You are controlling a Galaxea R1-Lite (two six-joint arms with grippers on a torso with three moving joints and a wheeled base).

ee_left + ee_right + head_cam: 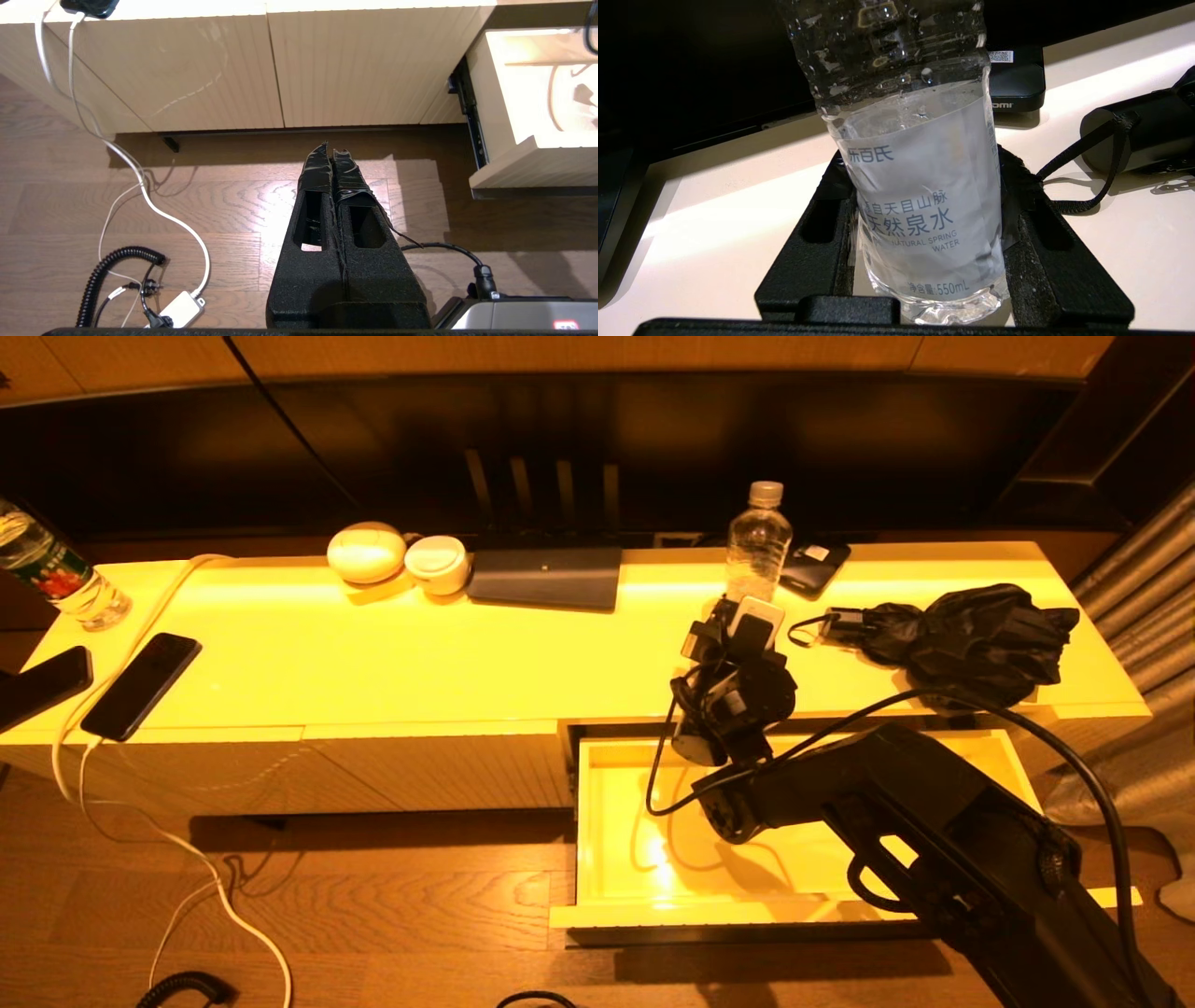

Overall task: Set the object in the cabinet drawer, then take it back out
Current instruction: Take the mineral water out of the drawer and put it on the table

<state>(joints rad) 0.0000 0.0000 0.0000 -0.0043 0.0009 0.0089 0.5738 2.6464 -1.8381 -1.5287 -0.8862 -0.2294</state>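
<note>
Along the back of the room runs a long cream-yellow bench (373,663), and at lower right of the head view you see the cabinet drawer (616,821) pulled fully out. Its glossy inside holds nothing but reflections and the shadow of the arm.

Your right gripper (924,233) is up on the bench top, just behind the drawer, with its two black fingers (822,233) closed on the lower body of the water bottle (924,200). The bottle is held upright, its base just above the bench surface between the fingers. It is clear plastic with a pale label and a white cap, and water fills it to about the top of the label, with droplets on the wall above.

Just right of the bottle lies a folded black umbrella (971,635), its strap reaching toward the gripper. Behind the bottle lies a small dark box (1015,79).

A second bottle (56,579) stands at the far left edge of the bench, partly filled.

Your left gripper (332,158) hangs parked low over the wooden floor (233,210) in front of the ribbed cabinet doors, its fingers pressed together and holding nothing.
</note>
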